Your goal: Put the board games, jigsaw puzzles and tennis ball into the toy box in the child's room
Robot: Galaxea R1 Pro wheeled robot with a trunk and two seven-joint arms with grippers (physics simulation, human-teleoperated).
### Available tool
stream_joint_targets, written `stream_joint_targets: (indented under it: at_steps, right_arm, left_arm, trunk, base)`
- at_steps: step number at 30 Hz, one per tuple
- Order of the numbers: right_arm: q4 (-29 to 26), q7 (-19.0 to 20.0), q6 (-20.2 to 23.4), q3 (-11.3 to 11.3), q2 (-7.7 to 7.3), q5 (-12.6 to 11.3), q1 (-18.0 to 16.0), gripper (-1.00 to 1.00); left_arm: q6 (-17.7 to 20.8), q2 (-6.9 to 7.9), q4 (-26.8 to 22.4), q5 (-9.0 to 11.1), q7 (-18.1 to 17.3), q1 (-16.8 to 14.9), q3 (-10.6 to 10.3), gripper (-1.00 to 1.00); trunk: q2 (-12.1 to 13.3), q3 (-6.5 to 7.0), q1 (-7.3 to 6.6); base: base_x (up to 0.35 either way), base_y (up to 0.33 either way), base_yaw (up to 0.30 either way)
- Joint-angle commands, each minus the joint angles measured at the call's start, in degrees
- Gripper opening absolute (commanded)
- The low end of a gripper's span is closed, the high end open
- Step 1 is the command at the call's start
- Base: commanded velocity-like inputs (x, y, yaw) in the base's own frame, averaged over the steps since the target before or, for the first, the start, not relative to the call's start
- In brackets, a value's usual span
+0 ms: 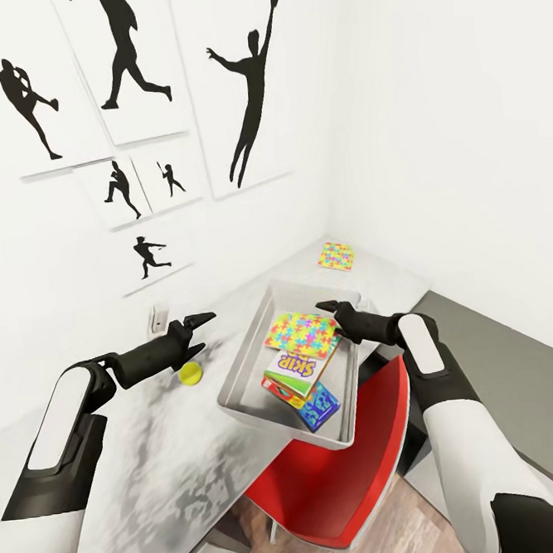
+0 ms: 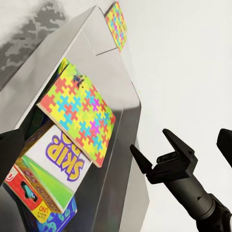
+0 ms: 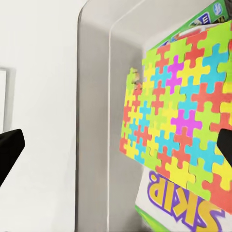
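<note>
1. Toy box (image 1: 244, 370), grey tray-like bin on the counter (image 1: 150, 461), already carries a stack: a jigsaw puzzle (image 1: 302, 333) on top, lying tilted over the SKIP box (image 1: 299, 372), with a red game box (image 1: 279, 390) and a blue one (image 1: 320, 406) beneath.
2. Second jigsaw puzzle (image 1: 336, 257) lies flat at the far corner of the counter, well apart from the toy box. Tennis ball (image 1: 190, 372), yellow-green, sits on the counter just beside the box's left wall.
3. Right end effector (image 1: 332, 309) hovers over the box's far rim, fingers spread, holding nothing. Left end effector (image 1: 199, 333) hangs just above the ball, also spread and empty.
4. Judgement: three games and one puzzle are in; ball and far puzzle remain. Ball looks the nearer pick for the left arm.
5. To do it well: come down over the ball, fingers straddling its middle, since a glancing touch would roll it along the counter. Lift clear of the box wall before crossing; release low over the stack so it does not bounce out.
6. Far puzzle is thin and flat; pinching an edge near the wall will be awkward.
7. Writing: "SKIP" in purple on the white-and-green box, upside down in the wrist views. Small yellow tag on the red box, reads "UNO".
</note>
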Motion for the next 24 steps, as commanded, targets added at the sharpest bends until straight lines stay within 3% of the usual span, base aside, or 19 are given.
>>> stream_joint_targets:
  at_steps: [1, 18, 24]
  right_arm:
    - [-0.14, -0.58, 0.27, -0.16, 0.08, -0.6, -0.06, 1.0]
    - [-1.01, -0.62, 0.27, 0.01, 0.23, -0.62, -0.06, 1.0]
    - [-4.87, -1.6, 0.65, 0.12, 0.23, -0.64, 0.08, 1.0]
  left_arm:
    - [0.14, 0.0, -0.05, 0.6, 0.57, -0.05, 0.04, 1.0]
    - [0.11, 0.0, -0.05, 0.57, 0.63, -0.05, 0.03, 1.0]
    - [0.07, 0.0, -0.05, 0.53, 0.63, -0.05, 0.09, 1.0]
  trunk:
    - [-0.11, -0.11, 0.03]
    - [-0.11, -0.11, 0.03]
    - [-0.11, -0.11, 0.03]
  base:
    - [0.0, 0.0, 0.0]
    - [0.0, 0.0, 0.0]
    - [0.0, 0.0, 0.0]
